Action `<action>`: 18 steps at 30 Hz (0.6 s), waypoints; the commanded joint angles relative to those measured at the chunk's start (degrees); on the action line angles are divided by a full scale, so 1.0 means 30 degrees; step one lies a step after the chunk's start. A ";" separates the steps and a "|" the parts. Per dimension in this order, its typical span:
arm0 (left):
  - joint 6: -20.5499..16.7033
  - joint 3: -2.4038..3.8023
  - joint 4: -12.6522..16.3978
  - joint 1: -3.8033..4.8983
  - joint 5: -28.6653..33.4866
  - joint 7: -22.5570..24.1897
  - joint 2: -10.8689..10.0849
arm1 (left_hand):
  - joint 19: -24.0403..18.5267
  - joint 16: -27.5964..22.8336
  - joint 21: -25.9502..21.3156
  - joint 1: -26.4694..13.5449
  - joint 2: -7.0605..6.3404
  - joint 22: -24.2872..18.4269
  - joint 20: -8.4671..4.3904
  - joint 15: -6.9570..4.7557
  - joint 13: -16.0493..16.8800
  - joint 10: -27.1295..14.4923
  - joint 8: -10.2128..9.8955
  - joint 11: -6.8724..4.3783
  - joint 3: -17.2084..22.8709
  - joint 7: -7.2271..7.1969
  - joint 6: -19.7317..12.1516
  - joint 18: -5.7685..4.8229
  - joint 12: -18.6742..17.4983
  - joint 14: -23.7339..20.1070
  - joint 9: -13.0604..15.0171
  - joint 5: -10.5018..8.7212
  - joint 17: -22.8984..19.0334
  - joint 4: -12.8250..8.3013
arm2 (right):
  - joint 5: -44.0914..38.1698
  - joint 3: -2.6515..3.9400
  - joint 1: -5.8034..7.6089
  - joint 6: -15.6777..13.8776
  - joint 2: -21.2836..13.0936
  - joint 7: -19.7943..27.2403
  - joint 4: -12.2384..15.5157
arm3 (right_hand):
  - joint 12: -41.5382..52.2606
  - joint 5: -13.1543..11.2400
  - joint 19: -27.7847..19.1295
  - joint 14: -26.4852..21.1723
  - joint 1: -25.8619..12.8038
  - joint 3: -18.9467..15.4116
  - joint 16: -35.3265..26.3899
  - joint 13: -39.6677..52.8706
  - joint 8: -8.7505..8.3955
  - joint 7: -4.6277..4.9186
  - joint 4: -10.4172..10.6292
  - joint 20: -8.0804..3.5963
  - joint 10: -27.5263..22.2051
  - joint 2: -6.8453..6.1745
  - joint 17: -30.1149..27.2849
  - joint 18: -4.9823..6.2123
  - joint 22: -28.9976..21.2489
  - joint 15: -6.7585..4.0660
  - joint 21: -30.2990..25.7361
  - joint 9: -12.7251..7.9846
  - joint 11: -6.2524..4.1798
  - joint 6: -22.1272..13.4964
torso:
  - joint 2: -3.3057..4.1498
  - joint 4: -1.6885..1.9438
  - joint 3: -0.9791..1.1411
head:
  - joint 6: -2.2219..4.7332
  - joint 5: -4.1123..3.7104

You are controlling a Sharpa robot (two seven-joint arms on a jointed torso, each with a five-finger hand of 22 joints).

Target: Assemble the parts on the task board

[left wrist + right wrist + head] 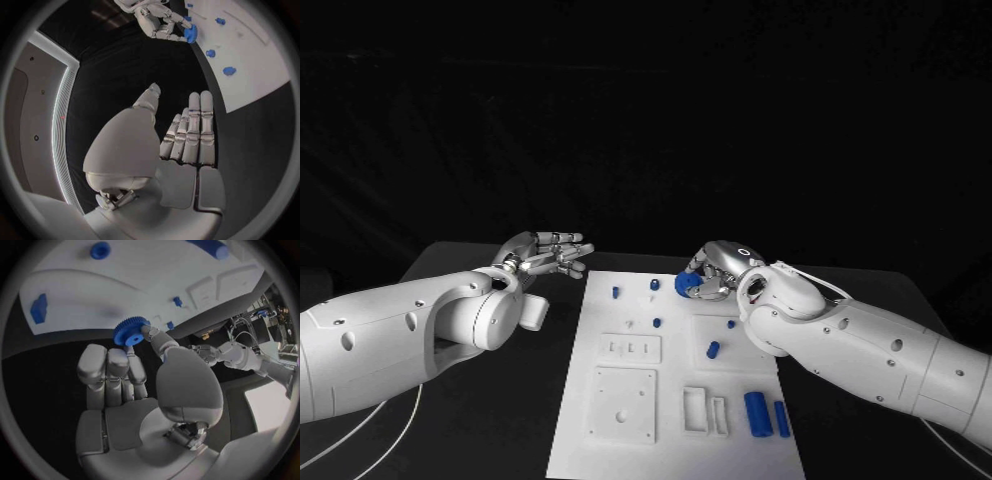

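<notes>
— Black table under everything, is it?

— Yes, and the white task board lies along its middle, running away from the robot. Recessed rectangular plates sit in its near half.

— The arms?

— The left arm comes in beside the board's left edge, the right arm crosses over the board's right side.

— And the hands?

— The left hand hovers over the bare table just off the board's far left corner, fingers straight and apart, holding nothing; the left wrist view shows the fingers laid out side by side. The right hand is over the board's far right part, and it pinches a blue gear between thumb and fingertips. The right wrist view shows the toothed rim of that gear clearly, with the remaining fingers curled in beneath it.

— Is the gear touching the board?

— Hard to say; it looks just above the surface, but I cannot tell from these angles.

— Smaller parts?

— Two blue cylinders lie side by side near the board's right near edge. A short blue peg lies at mid-board, another just beyond it by the right arm. Small blue pegs and stand at the far end, and a tiny one is nearer the centre.
</notes>
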 commanded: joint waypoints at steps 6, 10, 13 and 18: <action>0.0161 0.0015 0.0200 0.0066 -0.0100 0.0059 0.0083 | 0.0091 0.0065 -0.0012 0.0137 -0.0138 -0.0019 0.0006 -0.0005 -0.0014 -0.0094 0.0016 -0.0005 0.0017 -0.0013 -0.0065 0.0104 -0.0023 0.0048 -0.0019 -0.0115 0.0021 0.0140 | -0.1549 -0.0050 0.0027 -0.0504 0.1283 -0.0185 -0.0093 | -0.0120 -0.0294 0.1270 0.0017 -0.0127 0.0104 -0.0111 0.0895 0.0043 -0.0590 0.0024 -0.0132 0.0039 0.0051 0.0014 -0.0257 0.2265 -0.0101 0.0133 0.0629 -0.0087 0.1667 | 0.0077 0.0046 0.0009 | 0.0060 0.0104; 0.0172 0.0015 0.0243 0.0066 -0.0100 0.0051 0.0123 | 0.0091 0.0065 -0.0012 0.0137 -0.0138 -0.0019 0.0006 -0.0005 -0.0014 -0.0094 0.0016 -0.0005 0.0017 -0.0013 -0.0065 0.0104 -0.0023 0.0048 -0.0019 -0.0115 0.0021 0.0140 | -0.1746 -0.0176 0.0026 -0.0575 0.1862 -0.0127 -0.0500 | -0.0149 -0.0312 0.1271 0.0018 -0.0135 0.0100 -0.0131 0.0884 0.0038 -0.0579 0.0048 -0.0129 0.0028 0.0038 0.0004 -0.0258 0.2264 -0.0100 0.0127 0.0599 -0.0080 0.1629 | 0.0087 0.0130 -0.0014 | 0.0031 0.0137; 0.0204 0.0015 0.0285 0.0066 -0.0104 0.0041 0.0141 | 0.0090 0.0065 -0.0013 0.0139 -0.0136 -0.0019 0.0006 -0.0005 -0.0014 -0.0093 0.0016 -0.0004 0.0018 -0.0012 -0.0064 0.0104 -0.0023 0.0048 -0.0019 -0.0114 0.0021 0.0136 | -0.1817 -0.0257 0.0012 -0.0657 0.2241 -0.0060 -0.0786 | -0.0151 -0.0269 0.1270 0.0021 -0.0159 0.0094 -0.0161 0.0887 0.0036 -0.0511 0.0085 -0.0124 0.0026 0.0002 -0.0012 -0.0239 0.2250 -0.0082 0.0084 0.0507 -0.0036 0.1397 | 0.0125 0.0193 -0.0052 | 0.0052 0.0127; 0.0213 0.0017 0.0290 0.0066 -0.0120 0.0043 0.0173 | 0.0082 0.0066 -0.0015 0.0150 -0.0122 -0.0021 0.0007 -0.0003 -0.0013 -0.0085 0.0016 0.0002 0.0028 -0.0005 -0.0062 0.0103 -0.0023 0.0044 -0.0019 -0.0104 0.0021 0.0108 | -0.1854 -0.0305 -0.0042 -0.0708 0.2728 0.0043 -0.1200 | -0.0160 -0.0262 0.1272 0.0021 -0.0161 0.0076 -0.0170 0.0883 0.0043 -0.0513 0.0091 -0.0119 0.0021 -0.0012 -0.0018 -0.0230 0.2249 -0.0080 0.0084 0.0492 -0.0039 0.1409 | 0.0165 0.0243 -0.0077 | 0.0059 0.0125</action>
